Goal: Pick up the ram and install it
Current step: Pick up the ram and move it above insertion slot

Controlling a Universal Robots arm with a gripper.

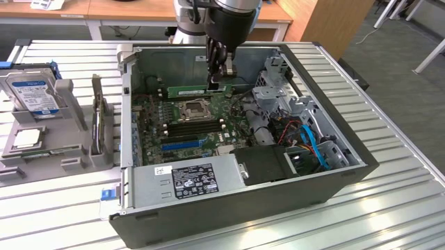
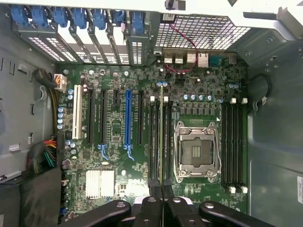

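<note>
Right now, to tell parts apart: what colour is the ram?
Green: the ram shows best in the exterior view.

Ram [image 1: 189,92] partly hidden behind gripper [image 1: 218,86]

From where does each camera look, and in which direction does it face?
Exterior view: off the arm, high, looking down into the open computer case; arm and gripper show.
Wrist view: on the wrist, facing the motherboard squarely; fingers show, shut on the ram.
Shared: ram, motherboard, CPU socket, gripper.

Wooden desks [image 1: 132,9] behind, grey carpet [image 1: 399,88] beside.
</note>
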